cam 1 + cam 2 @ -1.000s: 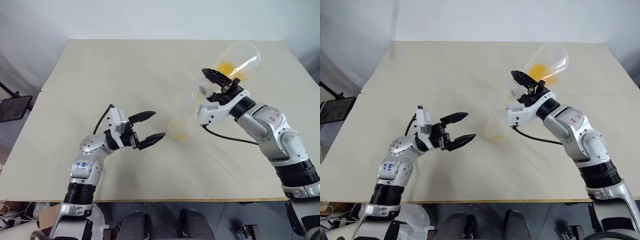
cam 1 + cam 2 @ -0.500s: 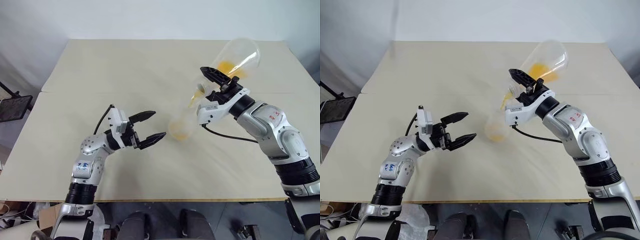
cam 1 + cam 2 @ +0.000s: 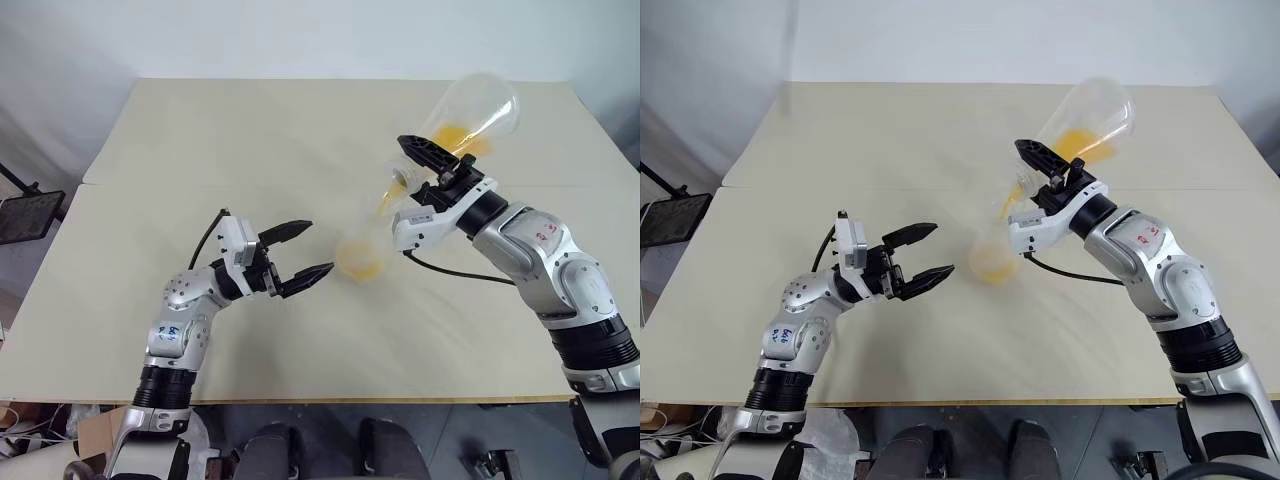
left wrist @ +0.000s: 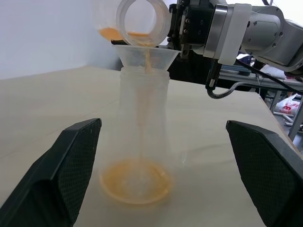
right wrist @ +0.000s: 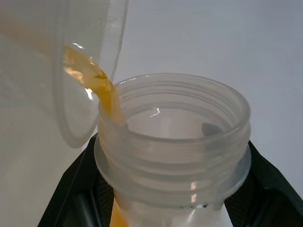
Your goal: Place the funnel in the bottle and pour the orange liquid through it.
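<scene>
Funnel (image 4: pixel 147 53) seated in the neck of the bottle (image 4: pixel 142 137), which stands near the counter (image 3: pixel 250 130) centre. Orange liquid (image 4: pixel 136 180) streams through it from the tilted pouring vessel (image 3: pixel 470 112), at the bottle's 1 o'clock, clenched in the right gripper (image 3: pixel 437 170). Left gripper (image 3: pixel 302 254) released, jaws spread, at the bottle's 9 o'clock. Best practice: hold the tilt steady, keeping the stream inside the funnel rim.

My two head eyes look down over the table (image 3: pixel 200 130) — sharing nearly everything. My left wrist camera faces the bottle (image 4: pixel 142 142) closely; my right hugs the pouring vessel's (image 5: pixel 180 132) mouth.
</scene>
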